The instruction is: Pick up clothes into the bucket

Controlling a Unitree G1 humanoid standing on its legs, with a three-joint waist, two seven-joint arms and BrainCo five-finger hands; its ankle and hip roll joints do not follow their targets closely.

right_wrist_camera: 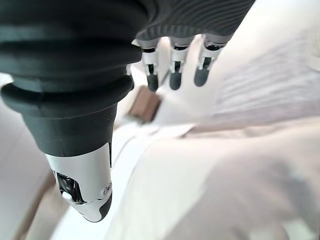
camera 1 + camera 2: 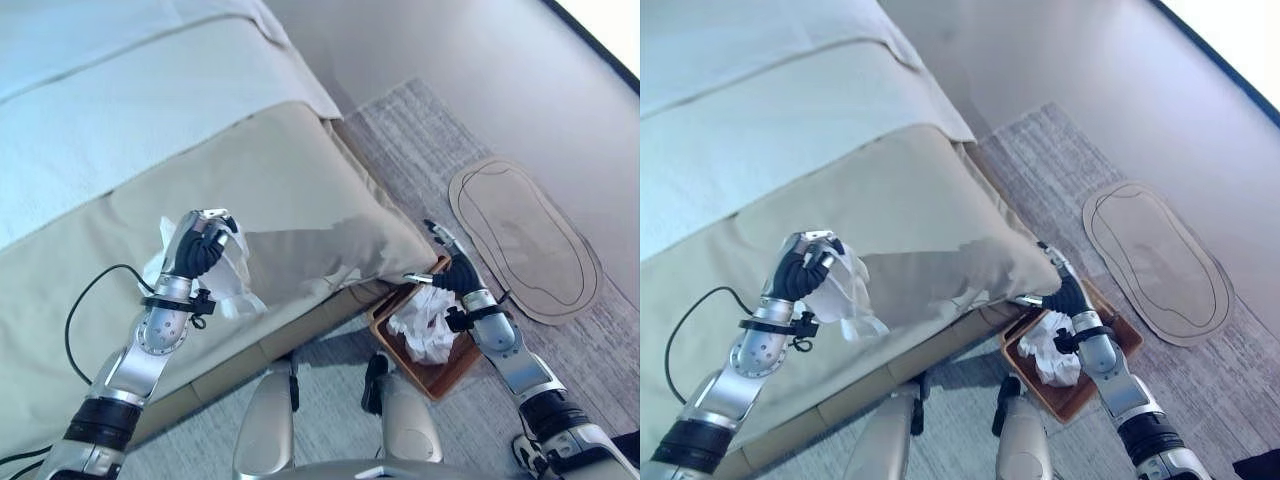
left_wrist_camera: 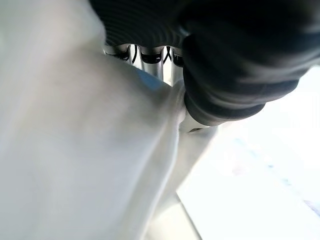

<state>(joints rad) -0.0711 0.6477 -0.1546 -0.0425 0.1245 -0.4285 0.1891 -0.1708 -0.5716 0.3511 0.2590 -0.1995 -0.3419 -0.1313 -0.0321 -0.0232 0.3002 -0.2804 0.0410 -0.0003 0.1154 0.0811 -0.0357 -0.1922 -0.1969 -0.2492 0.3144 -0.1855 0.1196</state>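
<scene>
The left hand (image 2: 203,240) is raised over the bed (image 2: 300,170), fingers curled round a white garment (image 2: 228,280) that hangs from its grip. The right hand (image 2: 452,268), fingers straight and relaxed, hovers above the brown wooden bucket (image 2: 440,375) on the floor beside the bed, where more white clothes (image 2: 425,325) lie bunched. A grey rug (image 2: 430,140) and an oval mat (image 2: 525,240) lie beyond. The left wrist view is mostly pale cloth, hard to make out.

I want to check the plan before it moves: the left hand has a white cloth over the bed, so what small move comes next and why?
Probably swing the left hand toward the brown bucket on the floor by the bed. Its fingers are curled round the white garment, lifted off the cover, and the bucket already holds white clothes beside the open right hand.
</scene>
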